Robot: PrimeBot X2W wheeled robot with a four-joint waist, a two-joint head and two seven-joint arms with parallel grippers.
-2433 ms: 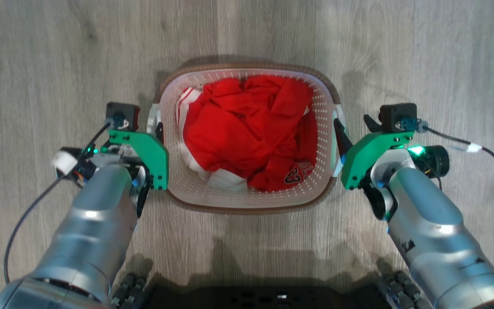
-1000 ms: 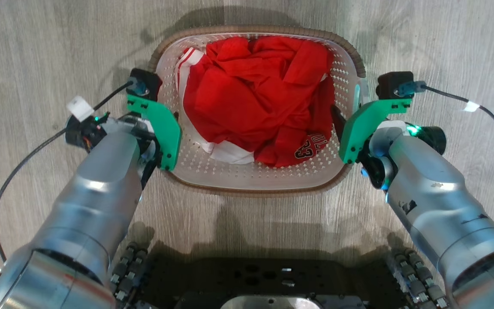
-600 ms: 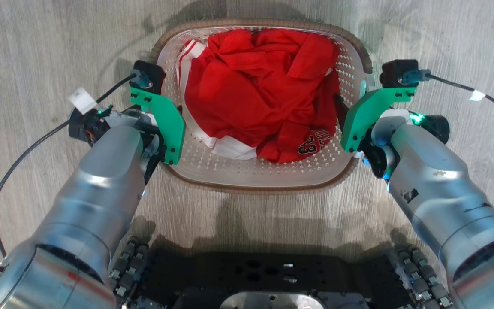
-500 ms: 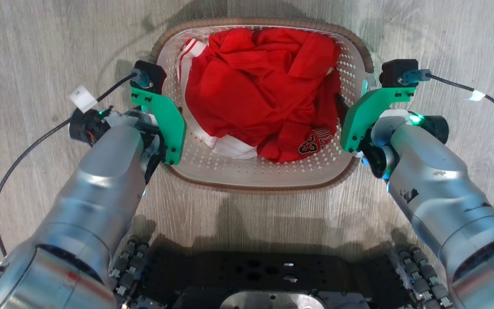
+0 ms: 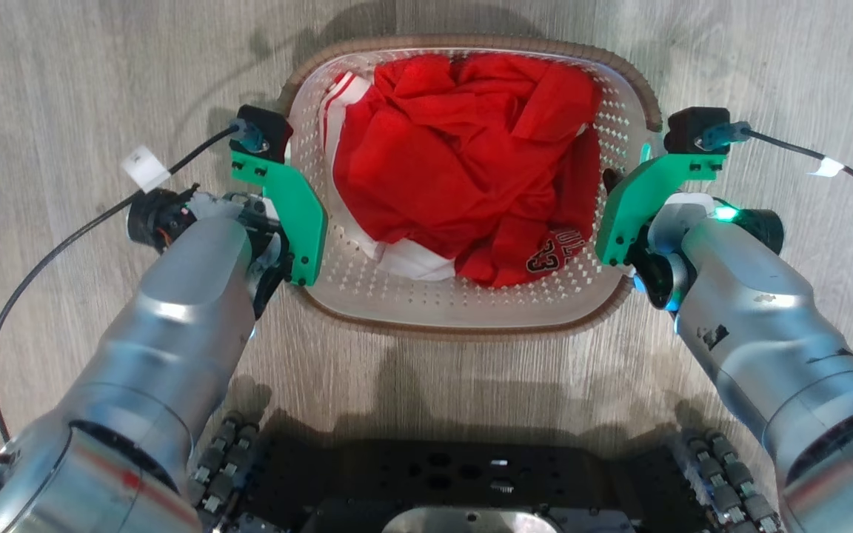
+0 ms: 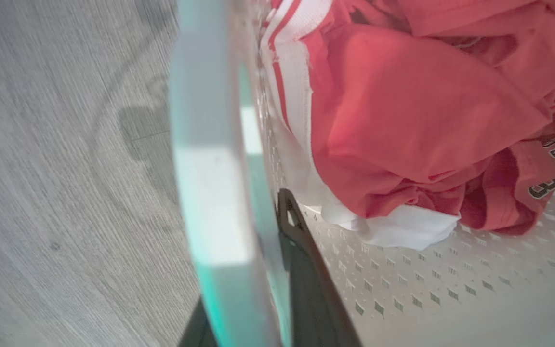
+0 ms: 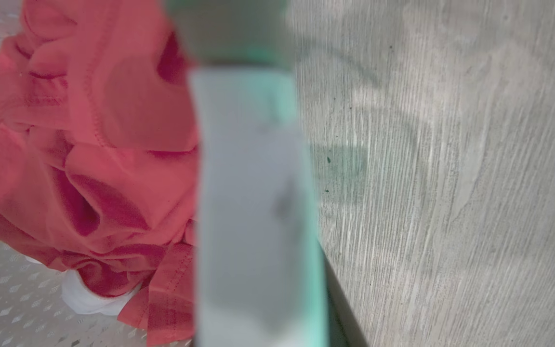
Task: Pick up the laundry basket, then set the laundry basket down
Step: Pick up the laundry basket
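Laundry basket (image 5: 471, 311) sits dead ahead over the grey wood floor (image 5: 64, 74), between my two arms, with crumpled red clothing (image 5: 463, 163) heaped inside. My left claw (image 6: 258, 250) is pinching the left handle (image 6: 210, 168), one dark finger inside the perforated wall and the other on the outer side. My right claw (image 7: 268, 289) is clamped on the right handle (image 7: 248, 193), with a finger tight against its floor-side face. I can't tell whether the basket is off the floor.
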